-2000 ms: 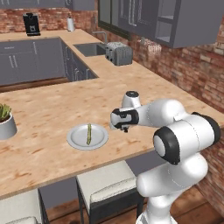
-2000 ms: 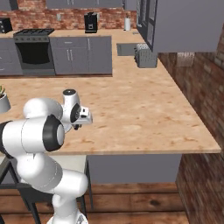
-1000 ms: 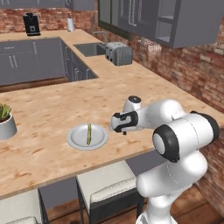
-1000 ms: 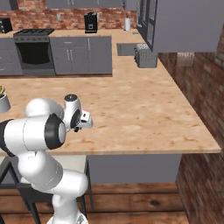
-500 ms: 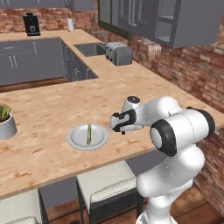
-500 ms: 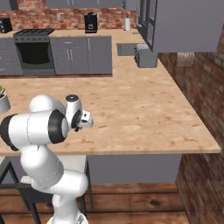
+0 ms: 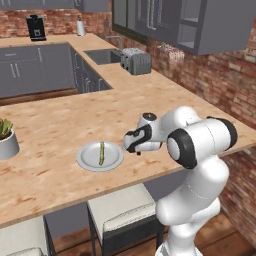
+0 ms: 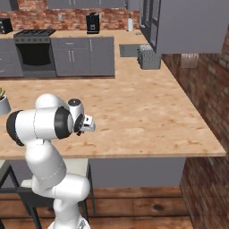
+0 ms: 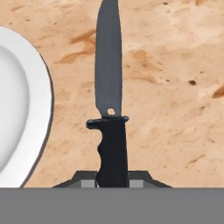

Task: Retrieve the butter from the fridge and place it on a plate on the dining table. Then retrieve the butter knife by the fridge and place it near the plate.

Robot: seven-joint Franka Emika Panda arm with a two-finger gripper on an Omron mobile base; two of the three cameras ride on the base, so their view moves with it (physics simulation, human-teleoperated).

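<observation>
**Holding the knife beside the plate**

Gripping the dark handle, the jaws (image 9: 112, 181) are closed on the knife (image 9: 109, 100). In the hand view its handle sits between the two tips at 6 o'clock and the blade runs straight out toward 12 o'clock, over the wooden bench (image 9: 175, 87). The plate (image 9: 24, 109) lies at 9 o'clock of the knife, its rim just beside the blade. From the left base view the hand (image 7: 134, 143) hangs at 3 o'clock of the plate (image 7: 100, 156), where the butter (image 7: 101, 153) rests near the middle.
</observation>
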